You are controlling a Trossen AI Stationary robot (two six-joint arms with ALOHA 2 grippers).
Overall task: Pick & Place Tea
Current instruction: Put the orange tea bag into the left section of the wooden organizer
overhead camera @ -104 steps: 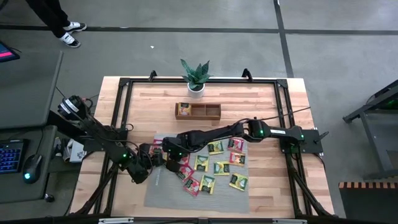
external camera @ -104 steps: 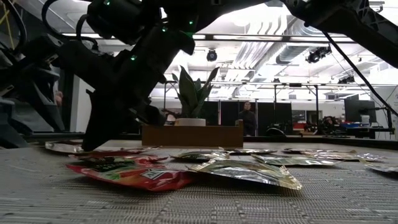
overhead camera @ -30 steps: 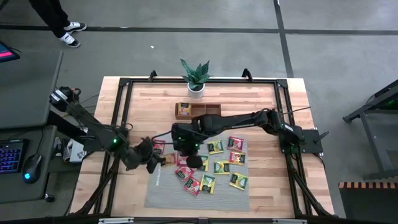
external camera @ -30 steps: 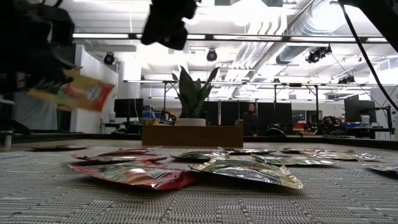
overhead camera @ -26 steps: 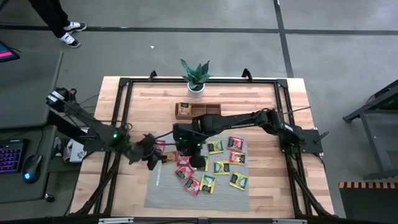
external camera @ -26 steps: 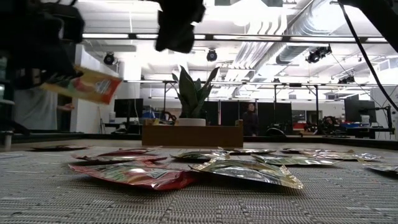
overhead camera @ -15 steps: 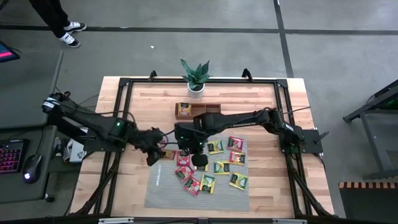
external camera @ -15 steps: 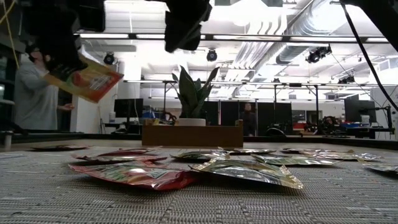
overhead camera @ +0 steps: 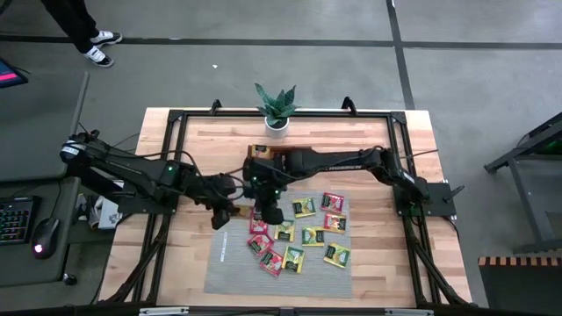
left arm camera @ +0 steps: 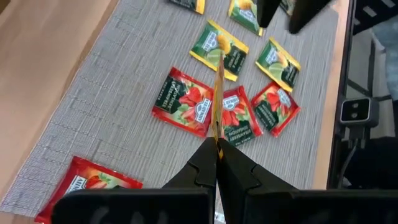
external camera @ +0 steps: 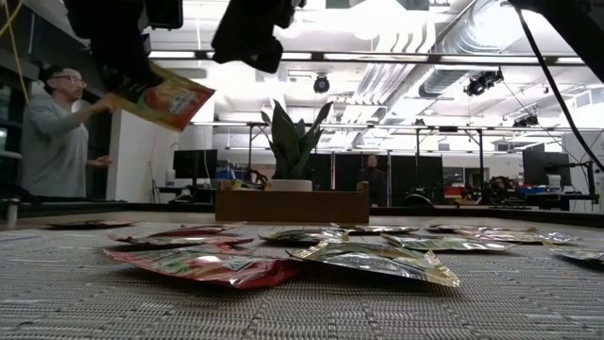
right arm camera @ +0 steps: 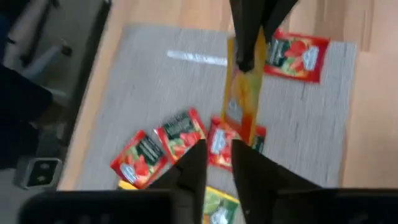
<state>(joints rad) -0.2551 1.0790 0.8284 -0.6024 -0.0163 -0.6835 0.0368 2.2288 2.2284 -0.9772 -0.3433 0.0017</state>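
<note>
two arms, so two tools: left tool, right tool. one desk, one mat, one tray, one plant, two people. about eleven sachets on the mat, roughly half red; one more sachet in the air.

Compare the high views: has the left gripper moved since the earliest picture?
Yes. The left gripper, holding a tea sachet, has shifted toward the wooden tray.

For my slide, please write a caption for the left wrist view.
Shut left gripper holds one yellow tea sachet edge-on above red sachets on the grey ribbed mat.
</note>
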